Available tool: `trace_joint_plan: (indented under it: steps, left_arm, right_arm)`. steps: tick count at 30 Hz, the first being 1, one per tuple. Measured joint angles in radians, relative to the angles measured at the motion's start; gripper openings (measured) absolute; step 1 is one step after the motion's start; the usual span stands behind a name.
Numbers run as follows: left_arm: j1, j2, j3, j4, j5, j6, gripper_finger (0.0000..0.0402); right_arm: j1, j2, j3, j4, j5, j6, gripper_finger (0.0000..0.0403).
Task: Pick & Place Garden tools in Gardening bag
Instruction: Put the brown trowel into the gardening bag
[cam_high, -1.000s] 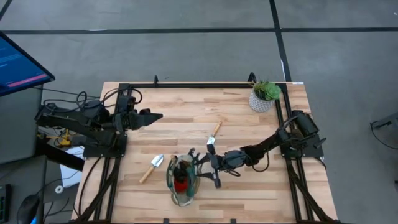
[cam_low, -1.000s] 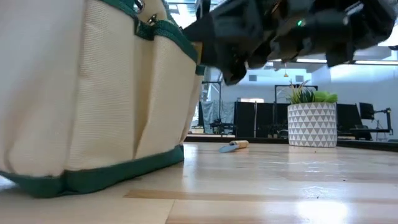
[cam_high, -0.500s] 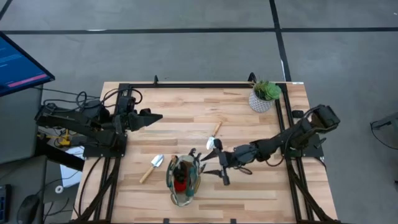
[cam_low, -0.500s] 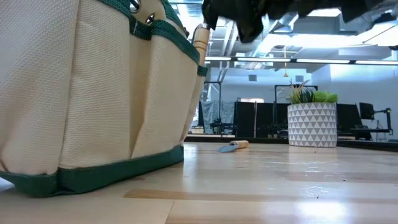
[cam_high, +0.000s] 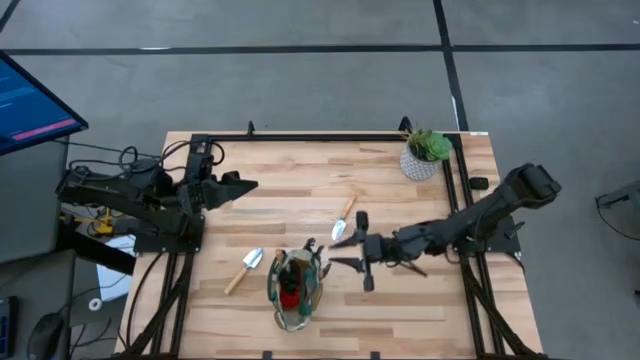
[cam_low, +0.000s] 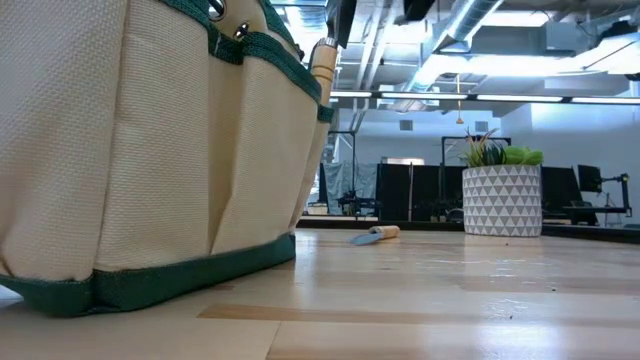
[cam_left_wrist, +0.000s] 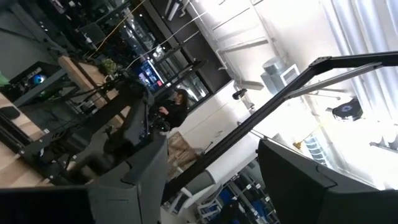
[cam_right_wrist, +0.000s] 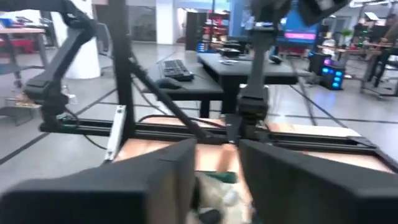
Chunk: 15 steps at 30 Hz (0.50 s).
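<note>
The gardening bag (cam_high: 295, 290) (cam_low: 150, 150) stands upright on its base near the table's front edge. A red item (cam_high: 290, 296) lies inside it, and a wooden handle (cam_low: 322, 62) sticks up at its rim. One trowel (cam_high: 245, 268) lies flat on the table to the left of the bag. Another trowel (cam_high: 344, 217) (cam_low: 375, 235) lies flat further back. My right gripper (cam_high: 345, 258) (cam_right_wrist: 217, 174) hovers just right of the bag, open, with nothing between its fingers. My left gripper (cam_high: 250, 184) (cam_left_wrist: 211, 186) waits raised at the table's left, open and empty.
A green plant in a white patterned pot (cam_high: 422, 158) (cam_low: 502, 200) stands at the table's far right corner. A trowel lies on the wood between the bag and the pot. A dark frame rail (cam_high: 330, 135) runs along the far edge.
My right gripper has risen from the bag's rim and drawn back toward the table's right edge, leaving the low view upward. Where it stood, a wooden handle now shows upright at the bag's rim. The bag has kept its place.
</note>
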Motion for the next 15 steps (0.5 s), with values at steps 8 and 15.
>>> trace_joint_plan:
  steps: [8, 15]
  left_arm:
    - [0.000, 0.000, 0.000, 0.007, 0.000, 0.000, 0.0218]
    - [0.000, 0.000, 0.000, 0.013, -0.001, -0.002, 0.0218]
  right_arm:
    - [0.009, 0.166, 0.000, 0.192, -0.002, 0.051, 0.0005]
    - [0.000, 0.166, 0.000, 0.118, -0.002, 0.056, 0.0027]
